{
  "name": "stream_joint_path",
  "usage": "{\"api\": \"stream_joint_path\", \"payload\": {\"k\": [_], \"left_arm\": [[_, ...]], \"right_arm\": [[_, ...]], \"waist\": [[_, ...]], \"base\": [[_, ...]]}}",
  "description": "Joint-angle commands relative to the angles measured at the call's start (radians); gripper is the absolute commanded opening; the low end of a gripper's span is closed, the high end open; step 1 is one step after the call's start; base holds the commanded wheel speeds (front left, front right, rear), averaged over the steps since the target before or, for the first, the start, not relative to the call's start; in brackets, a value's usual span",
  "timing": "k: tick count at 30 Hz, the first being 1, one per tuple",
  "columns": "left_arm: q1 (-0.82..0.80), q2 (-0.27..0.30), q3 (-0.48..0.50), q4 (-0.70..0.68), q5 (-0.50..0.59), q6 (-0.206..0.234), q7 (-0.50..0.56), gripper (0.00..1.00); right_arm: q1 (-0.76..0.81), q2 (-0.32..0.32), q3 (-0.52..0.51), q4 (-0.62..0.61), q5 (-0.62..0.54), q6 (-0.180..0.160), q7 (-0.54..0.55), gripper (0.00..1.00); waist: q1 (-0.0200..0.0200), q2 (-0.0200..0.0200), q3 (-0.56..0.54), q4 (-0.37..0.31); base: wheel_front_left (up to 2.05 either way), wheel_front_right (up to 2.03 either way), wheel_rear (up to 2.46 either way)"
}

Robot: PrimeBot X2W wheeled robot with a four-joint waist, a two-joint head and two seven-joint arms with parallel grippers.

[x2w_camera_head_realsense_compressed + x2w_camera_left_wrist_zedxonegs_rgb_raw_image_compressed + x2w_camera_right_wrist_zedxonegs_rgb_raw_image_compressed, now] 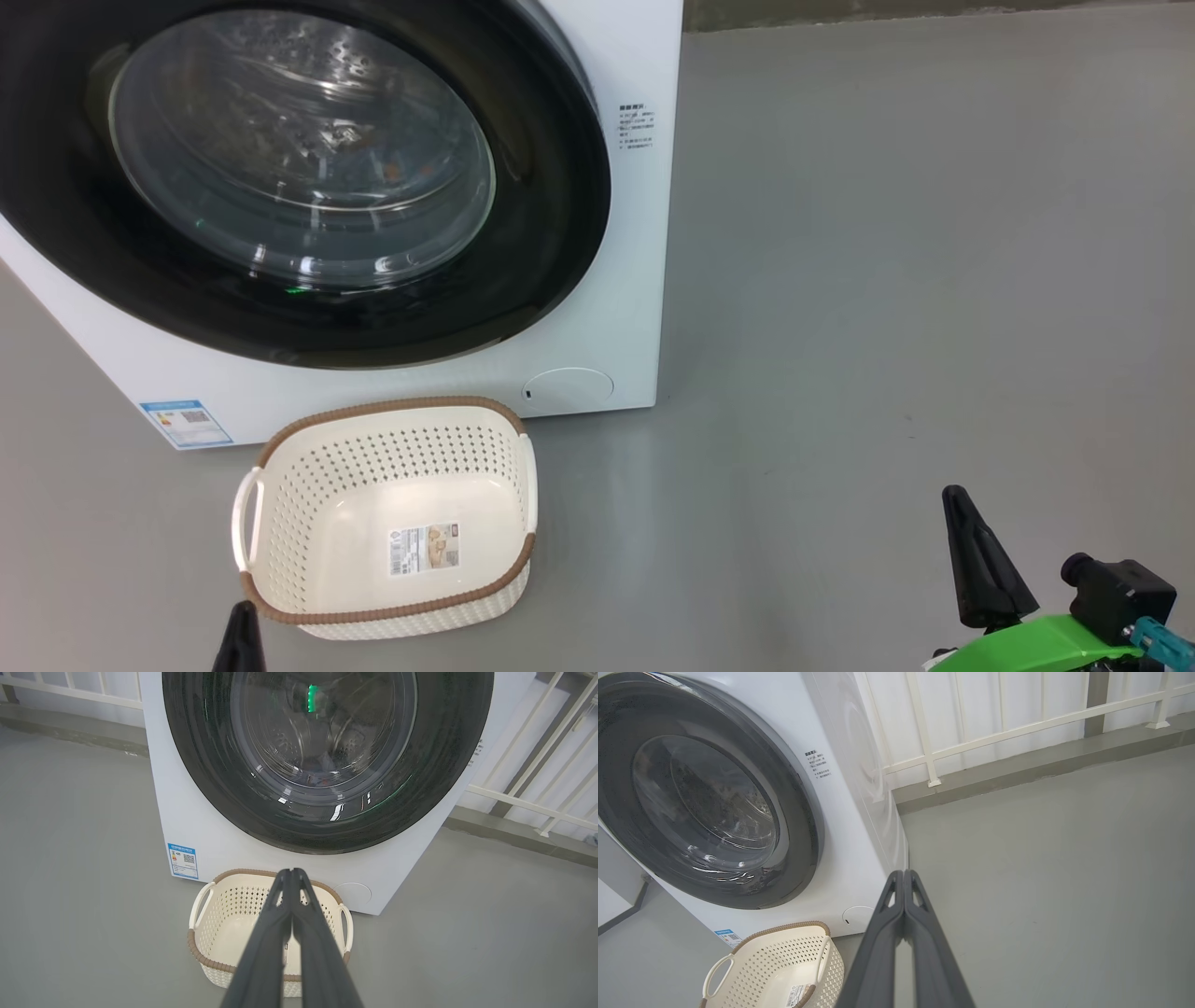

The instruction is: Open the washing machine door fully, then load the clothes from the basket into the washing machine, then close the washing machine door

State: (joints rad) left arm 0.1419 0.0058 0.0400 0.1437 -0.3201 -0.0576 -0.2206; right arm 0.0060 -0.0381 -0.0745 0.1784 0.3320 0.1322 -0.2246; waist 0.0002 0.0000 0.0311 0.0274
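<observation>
The white washing machine (627, 308) stands ahead with its round black washing machine door (546, 233) shut against the front. Behind the glass window, a dim patch of the clothes (387, 168) with orange-brown flecks lies inside the drum. The cream basket (373, 485) sits on the floor below the door, with just a label on its bottom. My left gripper (245, 616) is shut and holds nothing, just in front of the basket's near rim; its fingertips (286, 877) touch in the left wrist view. My right gripper (954, 495) is also shut, well to the basket's right over bare floor.
Grey floor (887, 280) stretches to the right of the machine. A white railing (1017, 725) on a low kerb runs behind and beside the machine. A blue energy sticker (185, 423) and a round filter cap (568, 385) mark the machine's lower front.
</observation>
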Motion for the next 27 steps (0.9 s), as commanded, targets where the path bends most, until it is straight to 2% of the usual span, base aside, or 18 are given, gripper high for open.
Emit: {"api": "stream_joint_path", "payload": {"k": [1,27], "left_arm": [[-0.027,0.014,0.010,-0.018,-0.030,-0.007,0.004,0.00],[-0.078,0.021,0.025,0.010,-0.322,-0.023,0.080,0.00]], "right_arm": [[-0.011,-0.008,0.000,-0.020,0.034,0.000,0.004,0.00],[-0.035,-0.013,-0.003,0.000,0.327,0.000,0.077,0.00]], "waist": [[-0.0001,0.0000,0.000,0.000],[-0.0002,0.0000,-0.006,-0.007]], "base": [[0.00,0.00,0.00],[0.00,0.00,0.00]]}}
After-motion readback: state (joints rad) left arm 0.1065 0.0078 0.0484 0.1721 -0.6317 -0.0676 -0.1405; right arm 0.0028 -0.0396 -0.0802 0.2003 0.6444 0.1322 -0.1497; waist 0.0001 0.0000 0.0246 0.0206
